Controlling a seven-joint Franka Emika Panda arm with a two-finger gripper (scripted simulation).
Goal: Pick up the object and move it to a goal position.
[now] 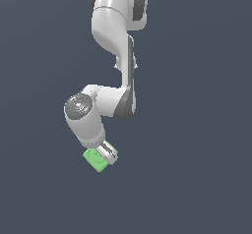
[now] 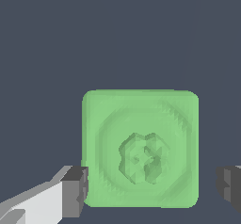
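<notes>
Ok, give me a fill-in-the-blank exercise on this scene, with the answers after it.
1. The cube is light ____ in colour.
2. In the wrist view, the cube lies ____ the two fingers of the gripper.
3. The emblem on the cube's top face is ____ in shape.

Answers: green; between; circular

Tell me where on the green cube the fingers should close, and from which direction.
From straight above, on two opposite flat side faces of the green cube. It lies flat, emblem up, narrower than the open gripper, whose fingers already straddle it, one nearly touching.
</notes>
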